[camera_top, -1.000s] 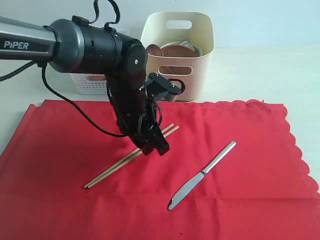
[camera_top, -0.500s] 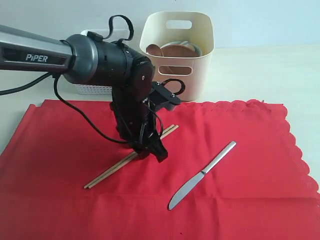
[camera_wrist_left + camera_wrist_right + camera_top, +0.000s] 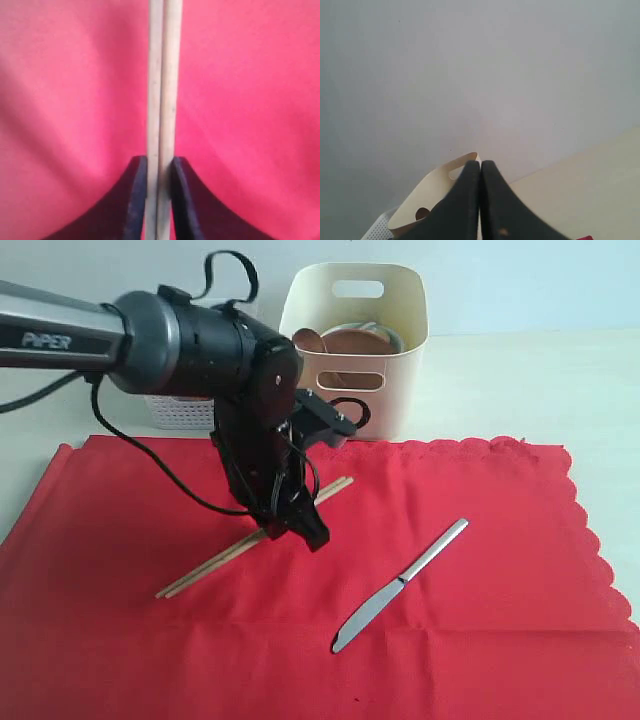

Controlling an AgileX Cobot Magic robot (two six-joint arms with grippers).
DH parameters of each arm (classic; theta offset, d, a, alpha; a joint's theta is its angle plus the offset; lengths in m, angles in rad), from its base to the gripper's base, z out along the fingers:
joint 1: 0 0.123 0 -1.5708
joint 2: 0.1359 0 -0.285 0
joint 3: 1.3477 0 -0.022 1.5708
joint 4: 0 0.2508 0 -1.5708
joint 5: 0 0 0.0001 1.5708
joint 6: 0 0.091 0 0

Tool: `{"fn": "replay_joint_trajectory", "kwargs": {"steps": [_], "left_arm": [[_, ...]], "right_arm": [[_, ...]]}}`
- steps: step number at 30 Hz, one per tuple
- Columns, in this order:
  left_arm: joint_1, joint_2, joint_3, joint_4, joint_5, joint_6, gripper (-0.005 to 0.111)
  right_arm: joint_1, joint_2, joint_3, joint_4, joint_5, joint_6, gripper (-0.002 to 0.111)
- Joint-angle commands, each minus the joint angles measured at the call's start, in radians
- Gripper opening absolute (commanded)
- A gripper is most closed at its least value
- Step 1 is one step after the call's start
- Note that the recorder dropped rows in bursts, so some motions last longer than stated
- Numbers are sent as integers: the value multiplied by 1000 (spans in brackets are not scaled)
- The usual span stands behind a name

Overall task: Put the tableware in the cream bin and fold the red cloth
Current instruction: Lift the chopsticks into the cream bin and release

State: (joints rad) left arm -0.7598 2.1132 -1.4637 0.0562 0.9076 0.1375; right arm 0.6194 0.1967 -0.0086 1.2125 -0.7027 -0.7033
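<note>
Left wrist view, A: we are seeing the wooden chopsticks [image 3: 162, 100] lying side by side over the red cloth [image 3: 250, 100]. The left gripper [image 3: 159, 170] is clamping them, one finger on each outer side. We are judging the squeeze is meant to bring both sticks up as one.

B: Exterior view, we are reading the same. The grip is sitting a little past the middle, toward the bin-side end, and the long free end is resting on the cloth. We cannot tell whether the held end is off the fabric.

A: The slim metal-handled utensil [image 3: 400, 585] is lying apart on the cloth, untouched. The cloth is lying flat and unfolded; we are guessing folding waits until it is bare.

B: The cream bin [image 3: 395, 350] is standing just beyond the cloth's far edge, with the brown round plate [image 3: 350, 340] inside. The right gripper [image 3: 480, 172], fingers together and empty, is pointing toward the wall.
</note>
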Motion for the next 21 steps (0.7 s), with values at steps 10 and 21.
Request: {"fn": "replay_joint_trajectory", "kwargs": {"steps": [10, 21], "left_arm": [[63, -248, -173, 2, -526, -83, 0], [82, -27, -179, -11, -1226, -200, 0]], "right_arm": [[-3, -2, 3, -9, -3, -3, 0], [-3, -2, 3, -9, -3, -3, 0]]}}
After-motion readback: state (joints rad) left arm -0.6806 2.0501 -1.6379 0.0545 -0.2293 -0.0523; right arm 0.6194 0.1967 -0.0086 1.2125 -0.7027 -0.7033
